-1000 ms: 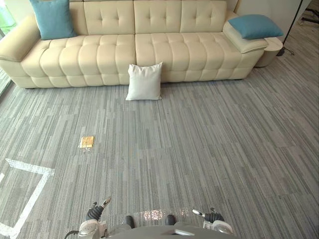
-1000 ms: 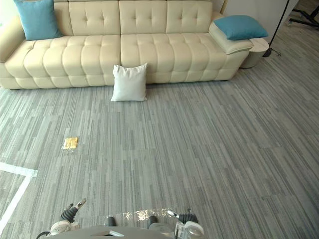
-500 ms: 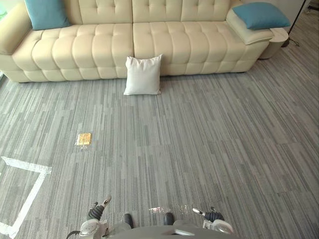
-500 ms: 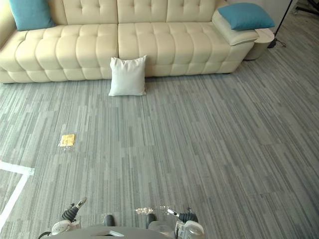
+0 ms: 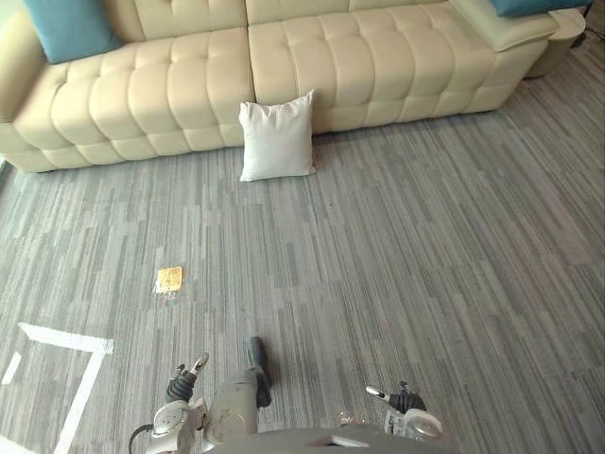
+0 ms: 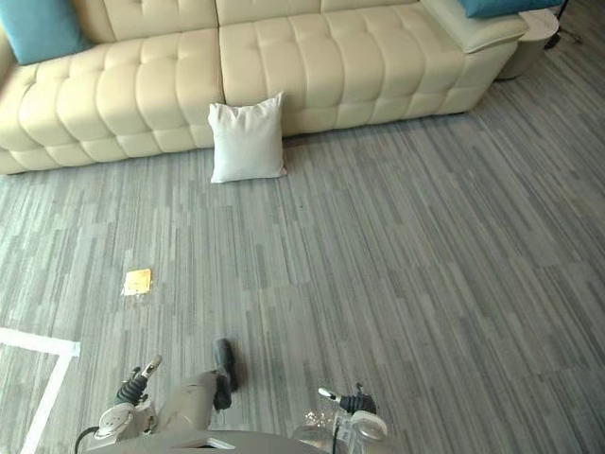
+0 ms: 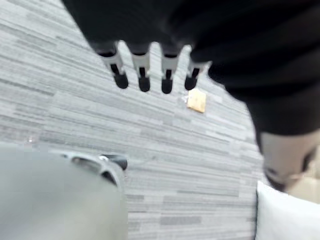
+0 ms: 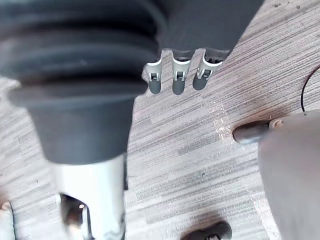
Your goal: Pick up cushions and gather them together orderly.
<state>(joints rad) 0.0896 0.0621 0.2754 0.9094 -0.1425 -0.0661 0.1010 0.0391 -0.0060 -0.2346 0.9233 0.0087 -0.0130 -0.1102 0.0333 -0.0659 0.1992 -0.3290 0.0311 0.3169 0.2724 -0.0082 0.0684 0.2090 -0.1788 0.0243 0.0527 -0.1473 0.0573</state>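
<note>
Three cushions, is that your count? — Control

Three that I can make out. A white cushion (image 5: 277, 138) stands on the floor (image 5: 397, 246), leaning on the front edge of the sofa (image 5: 378, 57) near its middle. One blue cushion (image 5: 68, 26) sits at the sofa's left end. A second blue cushion (image 6: 493, 6) lies on its right arm, cut off by the frame. — Operator

So nothing gathered? — Control

Nothing, by my reading. All three are well apart and I hold none. My left hand (image 5: 181, 383) and right hand (image 5: 402, 399) hang low in front of me. In the wrist views the fingers of each are loose and straight, closed round nothing. — Operator

What is left? — Control

Practically everything. I judge I'm in the approach, with open floor between me and the white one, which is nearest. After that I fetch the blues and line all three up on the seat. A small yellow scrap (image 5: 169, 278) and white tape lines (image 5: 66, 339) lie on the floor to my left, off my path. — Operator
</note>
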